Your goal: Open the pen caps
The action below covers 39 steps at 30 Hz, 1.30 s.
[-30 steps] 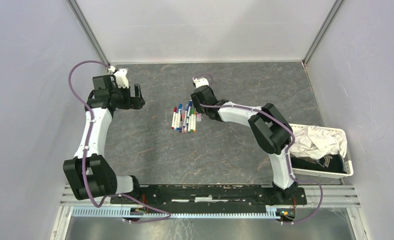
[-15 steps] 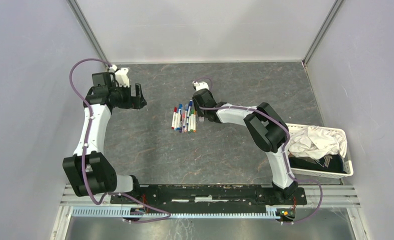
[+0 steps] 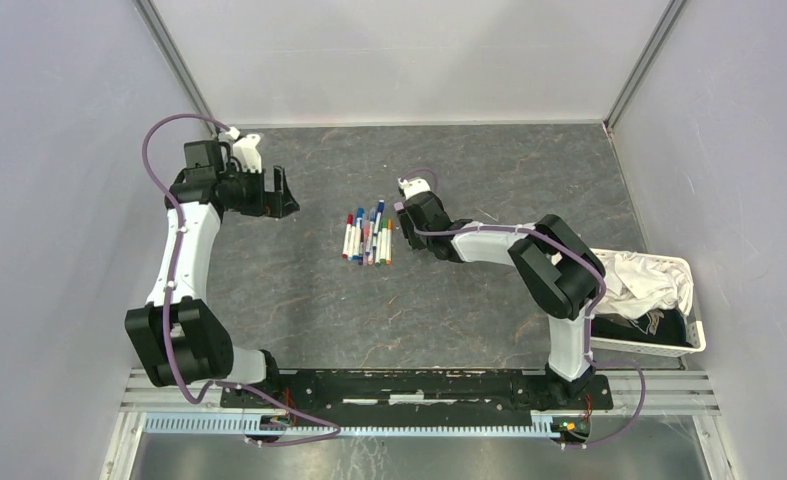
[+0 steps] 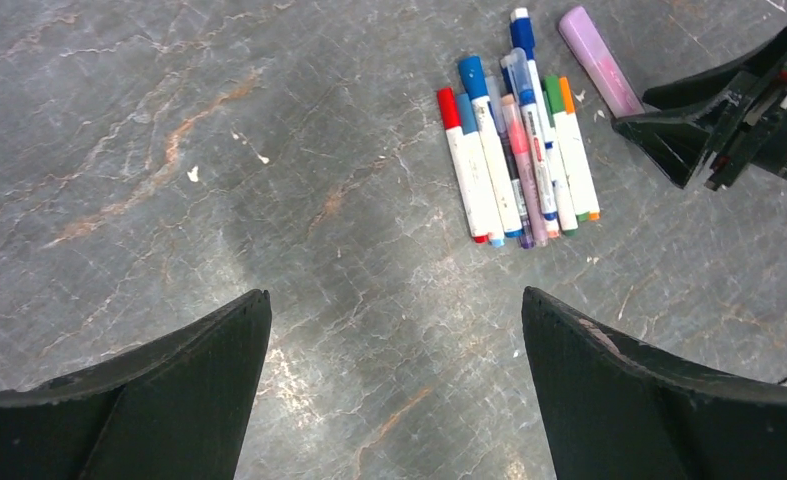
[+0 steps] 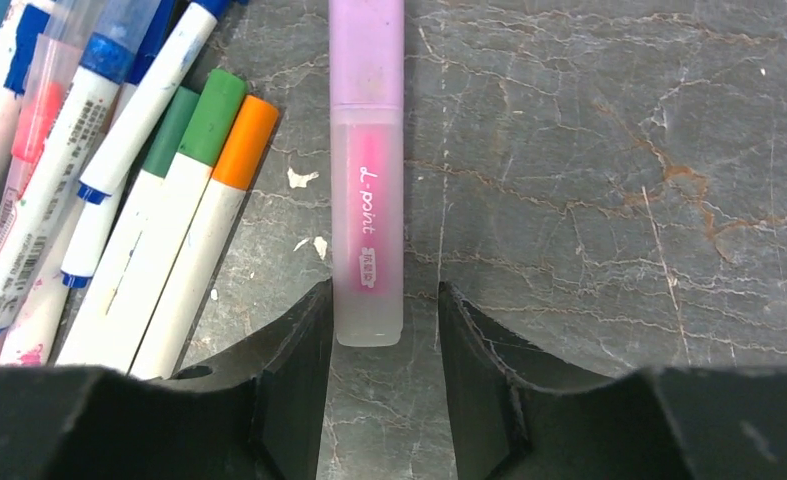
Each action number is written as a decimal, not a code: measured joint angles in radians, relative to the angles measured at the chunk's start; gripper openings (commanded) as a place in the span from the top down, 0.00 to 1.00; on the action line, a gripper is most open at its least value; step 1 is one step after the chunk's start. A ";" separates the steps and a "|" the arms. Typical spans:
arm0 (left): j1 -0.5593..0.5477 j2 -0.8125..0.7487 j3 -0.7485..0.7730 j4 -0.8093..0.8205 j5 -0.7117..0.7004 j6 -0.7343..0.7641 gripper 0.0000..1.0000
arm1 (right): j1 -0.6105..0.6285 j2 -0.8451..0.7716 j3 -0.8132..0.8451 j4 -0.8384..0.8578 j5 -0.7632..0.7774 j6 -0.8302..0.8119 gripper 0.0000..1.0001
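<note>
- Two grippers flank the bundle of pens. On the left we see the left gripper, fingers spread wide and holding nothing, above the grey marbled tabletop.
- Ahead of it and off to the right, well apart from it, the pens lie side by side on the tabletop. Their white barrels touch and their caps are on: red, blue, green, orange.
- Print and a barcode run along some barrels, but we find them too small to read.
- Near the orange-capped pen, apart from the bundle, lies the pink-lilac highlighter. Its lilac cap is on and its frosted barrel points at the right gripper.
- On that barrel we read "d-point" in white script; the small label below it is illegible.
- We see the right gripper with fingers partly apart, straddling the end of the frosted barrel. A gap shows at the right finger, and we cannot tell whether the left one touches.
</note>
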 measured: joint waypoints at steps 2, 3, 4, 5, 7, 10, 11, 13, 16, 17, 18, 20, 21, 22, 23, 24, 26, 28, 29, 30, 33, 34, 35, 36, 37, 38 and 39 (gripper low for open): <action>0.000 0.002 0.000 -0.010 0.018 0.009 0.00 | 0.000 0.000 0.000 0.002 -0.011 -0.017 0.51; 0.000 0.002 0.000 -0.015 0.024 0.015 0.00 | -0.002 0.000 0.001 0.002 -0.015 -0.026 0.50; 0.000 0.002 0.000 -0.020 0.035 0.023 0.00 | -0.002 0.000 0.003 0.001 -0.024 -0.037 0.50; 0.000 0.002 0.000 -0.026 0.043 0.029 0.00 | -0.003 0.000 0.010 -0.003 -0.035 -0.051 0.49; 0.000 0.002 0.000 -0.045 0.056 0.043 0.00 | -0.006 0.005 0.034 -0.022 -0.061 -0.078 0.49; 0.000 0.005 0.000 -0.064 0.072 0.061 0.00 | -0.008 0.029 0.097 -0.040 -0.093 -0.110 0.52; 0.000 0.005 0.000 -0.067 0.074 0.063 0.00 | -0.008 0.035 0.114 -0.040 -0.103 -0.118 0.53; 0.000 0.006 0.000 -0.074 0.082 0.073 0.00 | -0.009 0.039 0.131 -0.039 -0.122 -0.128 0.60; 0.000 0.006 0.000 -0.082 0.093 0.086 0.00 | -0.009 0.040 0.129 -0.039 -0.146 -0.131 0.71; 0.000 0.006 0.000 -0.083 0.095 0.087 0.00 | -0.009 0.040 0.125 -0.039 -0.151 -0.132 0.75; 0.000 0.006 0.000 -0.085 0.097 0.089 0.00 | -0.010 0.040 0.120 -0.039 -0.159 -0.132 0.76; 0.000 0.006 0.000 -0.089 0.101 0.095 0.00 | -0.011 0.040 0.109 -0.039 -0.164 -0.131 0.80; 0.000 0.006 0.000 -0.090 0.106 0.103 0.00 | -0.011 0.040 0.103 -0.040 -0.167 -0.132 0.84; 0.000 0.006 0.000 -0.091 0.109 0.108 0.00 | -0.013 0.040 0.096 -0.045 -0.167 -0.132 0.87; 0.000 0.006 0.001 -0.094 0.114 0.116 0.00 | -0.013 0.040 0.095 -0.045 -0.167 -0.132 0.91; 0.000 0.008 0.003 -0.099 0.116 0.124 0.00 | -0.014 0.040 0.095 -0.048 -0.167 -0.134 0.94; 0.000 0.012 0.011 -0.108 0.120 0.143 0.00 | -0.016 0.040 0.094 -0.053 -0.168 -0.140 1.00; 0.000 0.015 0.021 -0.117 0.124 0.164 0.00 | -0.021 0.039 0.094 -0.055 -0.171 -0.145 1.00; 0.000 0.017 0.028 -0.126 0.126 0.183 0.00 | -0.025 0.037 0.094 -0.061 -0.181 -0.147 1.00; 0.000 0.019 0.035 -0.132 0.131 0.199 0.00 | -0.029 0.035 0.094 -0.065 -0.187 -0.148 1.00; 0.000 0.024 0.055 -0.155 0.153 0.261 0.00 | -0.043 0.010 0.095 -0.101 -0.240 -0.153 1.00; 0.000 0.024 0.056 -0.163 0.168 0.285 0.00 | -0.047 -0.003 0.097 -0.113 -0.269 -0.154 1.00; 0.000 0.024 0.056 -0.170 0.182 0.312 0.00 | -0.051 -0.016 0.100 -0.124 -0.301 -0.154 1.00; 0.000 0.024 0.055 -0.175 0.200 0.347 0.00 | -0.056 -0.032 0.108 -0.138 -0.347 -0.154 1.00; -0.001 0.021 0.052 -0.179 0.219 0.387 0.00 | -0.060 -0.045 0.115 -0.146 -0.386 -0.154 1.00; -0.003 0.016 0.048 -0.182 0.232 0.420 0.00 | -0.066 -0.061 0.124 -0.153 -0.441 -0.154 1.00; -0.008 0.003 0.036 -0.187 0.247 0.465 0.00 | -0.070 -0.074 0.131 -0.158 -0.491 -0.154 1.00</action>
